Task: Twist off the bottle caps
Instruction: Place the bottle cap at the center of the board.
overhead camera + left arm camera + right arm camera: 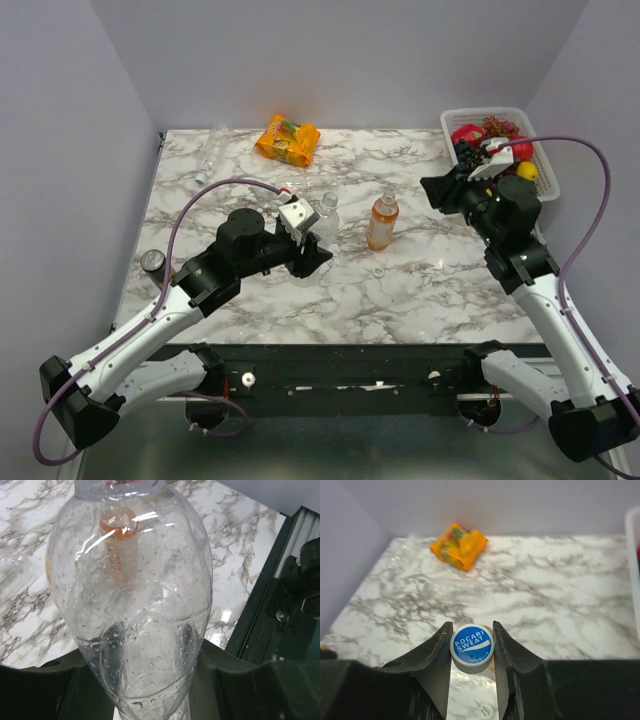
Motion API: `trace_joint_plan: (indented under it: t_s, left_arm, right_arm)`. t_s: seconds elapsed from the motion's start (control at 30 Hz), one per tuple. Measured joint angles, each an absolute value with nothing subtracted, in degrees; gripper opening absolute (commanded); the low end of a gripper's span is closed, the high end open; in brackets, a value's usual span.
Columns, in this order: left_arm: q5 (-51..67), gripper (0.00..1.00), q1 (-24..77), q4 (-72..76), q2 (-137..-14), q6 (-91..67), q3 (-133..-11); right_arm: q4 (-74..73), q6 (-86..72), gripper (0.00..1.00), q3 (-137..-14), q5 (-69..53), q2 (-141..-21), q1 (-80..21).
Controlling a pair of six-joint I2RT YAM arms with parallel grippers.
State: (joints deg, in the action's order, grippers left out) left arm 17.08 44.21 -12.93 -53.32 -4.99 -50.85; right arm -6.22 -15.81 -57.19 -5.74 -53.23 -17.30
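My left gripper [314, 254] is shut on a clear colourless bottle [326, 215]. In the left wrist view this bottle [135, 605], wet with droplets, fills the frame between the fingers [240, 685]. The orange bottle [382, 221] stands upright mid-table and shows through the clear one [118, 530]. My right gripper [434, 188] hovers right of the orange bottle. It is shut on a blue cap [472, 647] marked POCARI SWEAT. A small white/clear cap [378, 270] lies on the table in front of the orange bottle and shows in the right wrist view [485, 711]. Another clear bottle [210, 152] lies at the far left.
An orange snack packet [288, 139] lies at the back centre and shows in the right wrist view [459, 546]. A white basket [545, 160] of fruit stands at the back right. A small round object [152, 261] sits at the table's left edge.
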Motion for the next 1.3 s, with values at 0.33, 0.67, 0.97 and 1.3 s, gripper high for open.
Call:
trace_joint_plan:
  t_s: [0.33, 0.67, 0.97, 1.3]
  left_arm:
    - [14.0, 0.38, 44.2, -13.0, -53.1, -5.0, -50.8]
    - [13.5, 0.38, 44.2, -13.0, -52.8, -5.1, -50.7]
    - [13.4, 0.38, 44.2, -13.0, -52.8, -5.1, -50.7]
    - [13.4, 0.38, 44.2, -13.0, -52.9, -5.1, -50.7]
  right_arm:
    - [-10.1, -17.7, 0.24, -41.7, 2.5, -52.4, -14.8]
    - [-6.2, -21.4, 0.24, -30.9, -0.3, -62.2, -14.8]
    - [1.3, -23.3, 0.24, -28.5, 1.5, -70.2, -15.2]
    - [2.1, -24.0, 0.29, -29.3, 5.8, -74.4, -18.5]
